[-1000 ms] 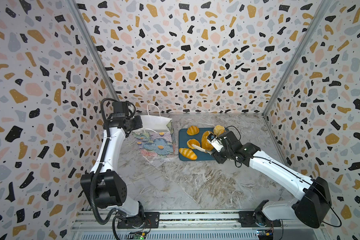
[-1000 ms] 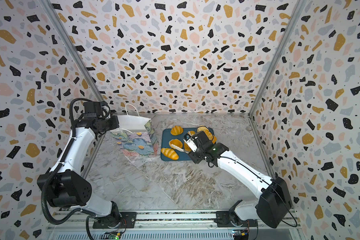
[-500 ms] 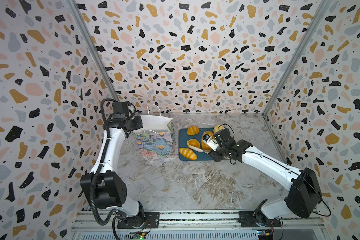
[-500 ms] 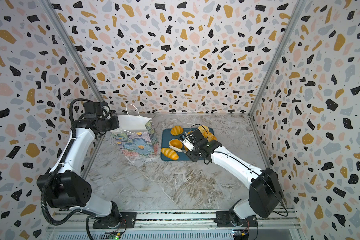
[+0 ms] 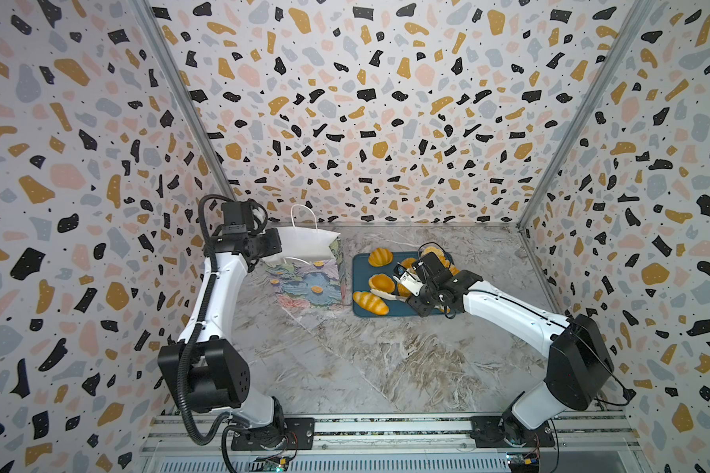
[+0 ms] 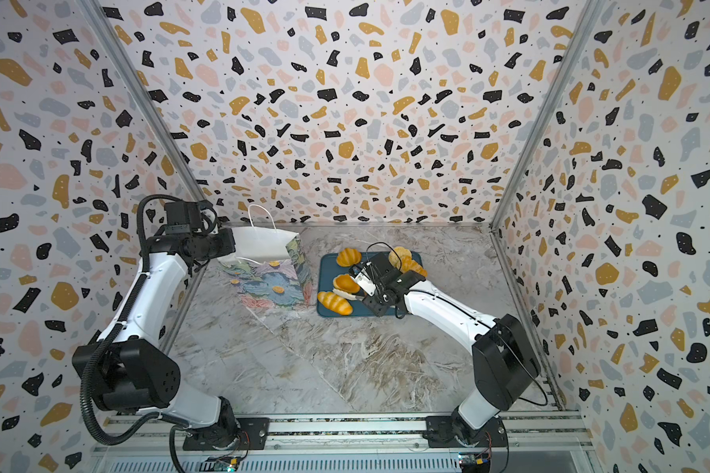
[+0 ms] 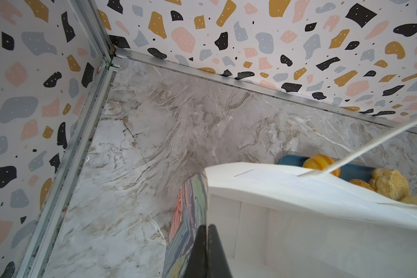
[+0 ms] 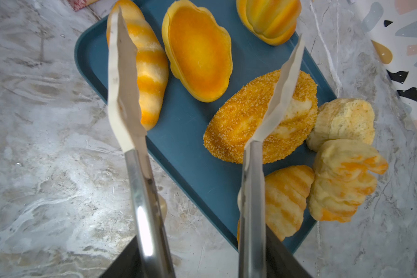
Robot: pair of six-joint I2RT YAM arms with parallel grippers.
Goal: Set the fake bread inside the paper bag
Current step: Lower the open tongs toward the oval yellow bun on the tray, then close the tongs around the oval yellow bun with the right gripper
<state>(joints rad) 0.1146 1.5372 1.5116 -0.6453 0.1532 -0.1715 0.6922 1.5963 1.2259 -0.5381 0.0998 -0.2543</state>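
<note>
My left gripper [image 7: 206,232] is clenched on the rim of the paper bag [image 7: 299,228]; my right gripper [image 5: 414,294] grasps spread tongs [image 8: 123,84] over fake bread [image 8: 234,125] on the blue tray [image 8: 190,144].

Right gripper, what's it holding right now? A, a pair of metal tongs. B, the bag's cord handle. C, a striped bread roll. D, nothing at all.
A: the right gripper clamps the tongs, their white tips spread open above the blue tray.

White arm links [image 5: 222,286], black joints [image 5: 210,376], looped black cables [image 5: 201,217], black left tool [image 7: 205,227]
</note>
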